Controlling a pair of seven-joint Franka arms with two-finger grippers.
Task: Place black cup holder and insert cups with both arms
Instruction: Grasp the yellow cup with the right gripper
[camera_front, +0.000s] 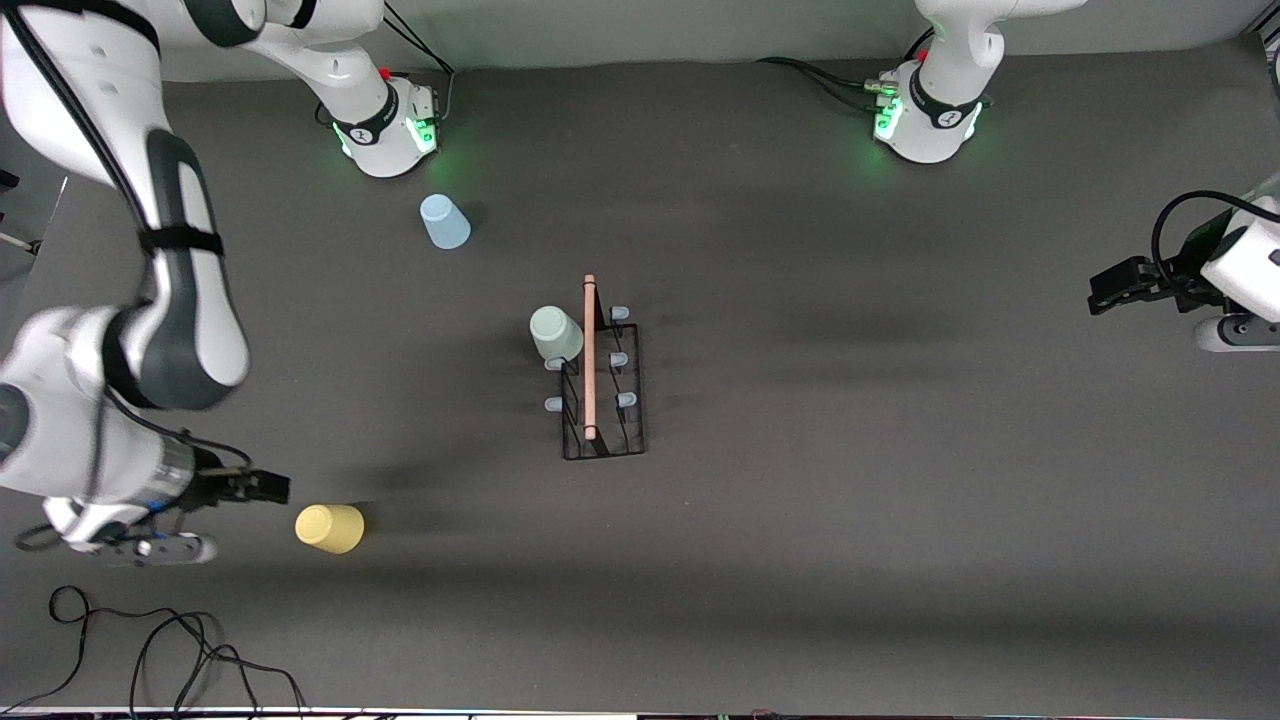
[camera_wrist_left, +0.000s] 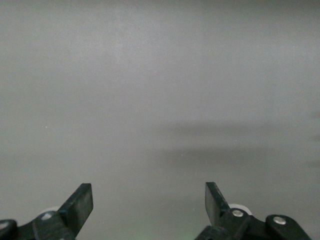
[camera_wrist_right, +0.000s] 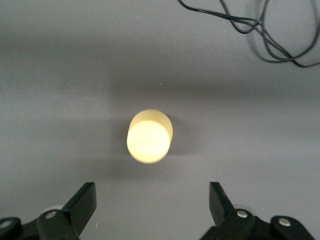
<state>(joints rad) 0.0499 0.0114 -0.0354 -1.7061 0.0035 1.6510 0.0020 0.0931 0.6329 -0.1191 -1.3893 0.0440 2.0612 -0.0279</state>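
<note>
The black cup holder (camera_front: 602, 385) stands mid-table with the mint cup (camera_front: 556, 334) on one peg. My right gripper (camera_wrist_right: 150, 207), fingers spread, hovers beside the yellow cup (camera_wrist_right: 149, 136); the blue cup (camera_front: 444, 221) sits near my right base. My left gripper (camera_wrist_left: 149, 207) waits, fingers apart, over the table's left-arm end.

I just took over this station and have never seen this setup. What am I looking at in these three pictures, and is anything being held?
Two white robot arms work at a dark table. The big picture looks down from across the table; the other two come from cameras on each arm's wrist.

In the middle stands the black cup holder, with the mint cup already on a peg. The light blue cup stands near the right arm's base. The yellow cup is nearer the camera, at the right arm's end.

The right tool is open just beside the yellow cup, holding nothing. The left tool waits open at its own end, over bare table.
</note>
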